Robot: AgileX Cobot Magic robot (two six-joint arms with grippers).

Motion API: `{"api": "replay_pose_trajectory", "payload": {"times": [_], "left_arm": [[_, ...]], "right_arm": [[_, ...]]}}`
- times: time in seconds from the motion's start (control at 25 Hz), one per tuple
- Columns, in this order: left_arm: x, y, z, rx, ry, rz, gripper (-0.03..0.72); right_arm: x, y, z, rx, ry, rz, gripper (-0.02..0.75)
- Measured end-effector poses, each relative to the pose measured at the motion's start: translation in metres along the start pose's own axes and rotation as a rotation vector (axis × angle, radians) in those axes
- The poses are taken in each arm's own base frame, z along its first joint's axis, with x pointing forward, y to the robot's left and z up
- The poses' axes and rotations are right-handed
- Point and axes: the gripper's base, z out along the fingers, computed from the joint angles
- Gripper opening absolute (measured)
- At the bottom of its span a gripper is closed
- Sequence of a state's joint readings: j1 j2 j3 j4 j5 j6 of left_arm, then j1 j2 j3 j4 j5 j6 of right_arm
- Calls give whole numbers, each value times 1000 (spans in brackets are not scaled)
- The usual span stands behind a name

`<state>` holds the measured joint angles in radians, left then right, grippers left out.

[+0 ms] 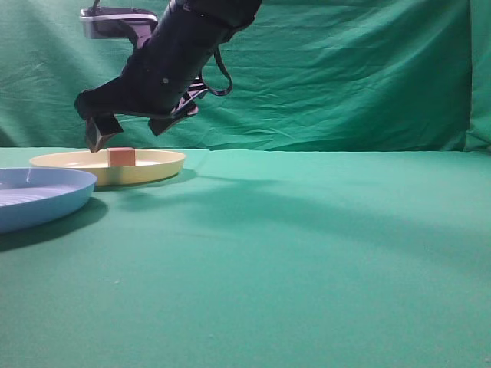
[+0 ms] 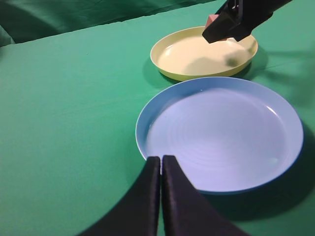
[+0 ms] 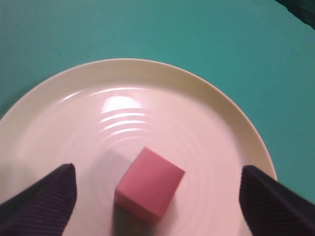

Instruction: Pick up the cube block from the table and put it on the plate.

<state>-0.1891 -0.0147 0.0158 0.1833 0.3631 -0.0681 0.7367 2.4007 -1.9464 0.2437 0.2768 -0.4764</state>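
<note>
The reddish-pink cube block (image 3: 150, 186) rests on the cream plate (image 3: 197, 83), free of both fingers. My right gripper (image 3: 157, 171) is open, its fingers spread wide on either side of the cube and just above the plate. In the exterior view the right arm reaches across to the left, with the gripper (image 1: 130, 134) over the cube (image 1: 121, 156) on the plate (image 1: 165, 165). My left gripper (image 2: 161, 158) is shut and empty at the near rim of the light blue plate (image 2: 221, 132). The left wrist view also shows the cream plate (image 2: 197, 54).
The light blue ribbed plate (image 1: 38, 195) sits in front of and left of the cream plate, close beside it. The table (image 1: 307, 253) is covered in green cloth, and a green curtain (image 1: 345, 69) hangs behind it.
</note>
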Motion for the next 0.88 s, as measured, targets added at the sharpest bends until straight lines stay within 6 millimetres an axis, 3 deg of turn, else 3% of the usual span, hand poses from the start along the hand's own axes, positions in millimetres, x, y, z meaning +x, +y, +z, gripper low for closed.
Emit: {"api": "replay_pose_trajectory", "payload": {"times": [0.12,0.2,0.24,0.36,0.48,0.6,0.76,0.88], "left_arm": [[0,0,0,0,0,0,0],[0,0,0,0,0,0,0],[0,0,0,0,0,0,0],[0,0,0,0,0,0,0],[0,0,0,0,0,0,0],[0,0,0,0,0,0,0],[0,0,0,0,0,0,0],[0,0,0,0,0,0,0]], "right_arm": [[-11,0,-15,-20,21,-8,643],[-27,-1,-37,-41,40,-17,643],[-36,-3,-52,-51,50,-21,601],[-60,-13,-104,-70,110,10,418],[-71,-31,-161,-57,213,95,131],[-80,-49,-218,-3,261,191,0],[-78,-61,-283,98,249,246,0],[-63,-50,-330,130,202,248,0]]}}
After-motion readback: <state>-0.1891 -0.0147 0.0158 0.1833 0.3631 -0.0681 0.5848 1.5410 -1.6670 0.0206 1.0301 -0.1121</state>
